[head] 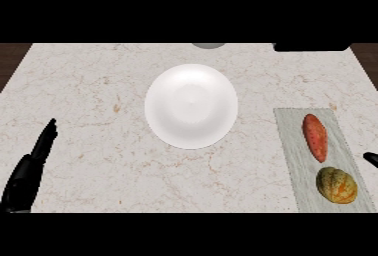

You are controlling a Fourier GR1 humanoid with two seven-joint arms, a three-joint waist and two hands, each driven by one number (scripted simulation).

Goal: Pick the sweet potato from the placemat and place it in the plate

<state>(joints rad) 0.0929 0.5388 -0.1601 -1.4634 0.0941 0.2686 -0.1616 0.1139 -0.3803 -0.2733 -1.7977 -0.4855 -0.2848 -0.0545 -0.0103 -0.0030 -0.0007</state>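
Note:
An orange-red sweet potato (315, 137) lies lengthwise on the upper half of a pale grey placemat (291, 150) at the right of the counter. A white plate (191, 105) sits in the middle of the counter with nothing on it. My left hand (31, 167) rests at the lower left edge with its fingers straight, pointing up, far from both. Only a small black tip of my right hand (370, 158) shows at the right edge, just right of the placemat and a little below the sweet potato.
A yellow-green melon (337, 185) with orange patches lies on the lower part of the placemat, below the sweet potato. A grey round object (209, 45) and a dark block (311, 46) sit at the counter's far edge.

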